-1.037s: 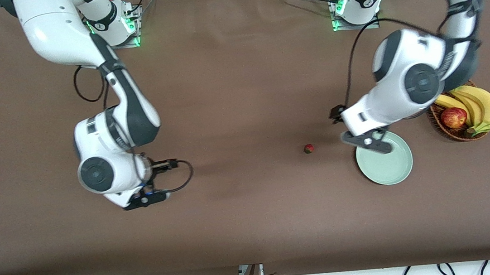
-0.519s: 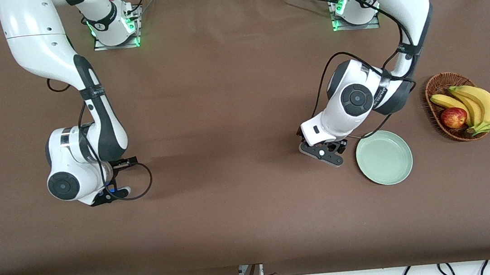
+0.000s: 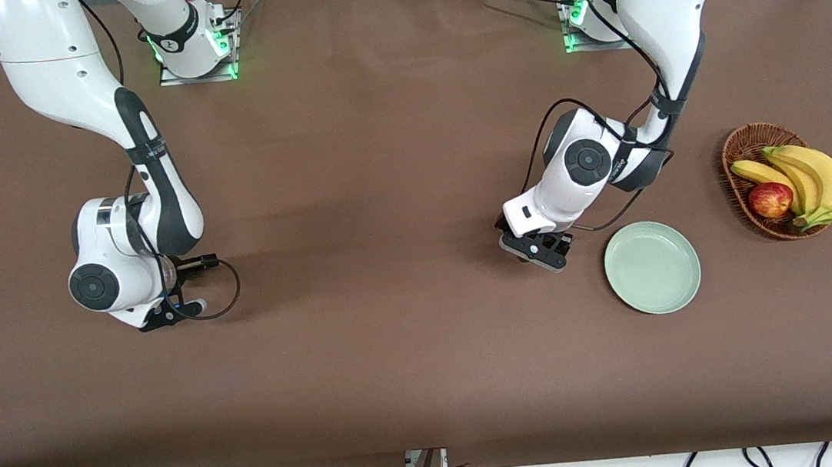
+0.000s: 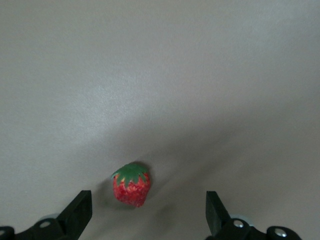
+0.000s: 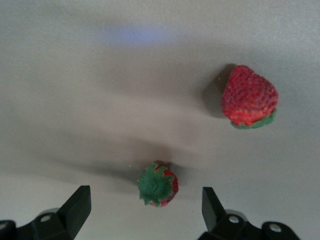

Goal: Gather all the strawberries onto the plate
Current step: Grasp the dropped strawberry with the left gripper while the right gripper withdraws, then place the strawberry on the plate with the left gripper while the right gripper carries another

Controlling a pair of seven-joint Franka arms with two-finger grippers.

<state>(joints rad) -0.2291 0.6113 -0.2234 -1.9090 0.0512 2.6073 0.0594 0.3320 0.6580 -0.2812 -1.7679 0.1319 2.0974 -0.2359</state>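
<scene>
- Strawberries, small red berries with green leafy caps: three show, none visible in the front view, where the arms' wrists cover them.
- One strawberry [image 4: 132,184] in the left wrist view: red, pitted skin, green cap, lying on the brown table cloth [image 3: 381,191] between the left gripper's [image 4: 149,212] two black fingertips, nearer to one fingertip [image 4: 80,210] than the other. Not touched by either.
- Left gripper [image 3: 534,250] stands low over the table, just beside the plate on the side toward the right arm's end; fingers spread wide, holding nothing.
- Two strawberries in the right wrist view: a smaller one [image 5: 159,184] with its green cap facing the camera, lying between the right gripper's [image 5: 145,210] fingertips; a larger one [image 5: 249,97] on its side, red and bumpy, cap edge showing, lying apart from the first and outside the fingers.
- Right gripper [image 3: 166,315] is low over the table toward the right arm's end, well apart from the plate; fingers wide apart, nothing gripped.
- Round, shallow, pale mint-green plate [image 3: 652,267]: smooth, no berries in it.
- Brown woven wicker basket [image 3: 743,145] near the plate, toward the left arm's end, holds yellow bananas [image 3: 812,180] and a red apple [image 3: 770,199].
</scene>
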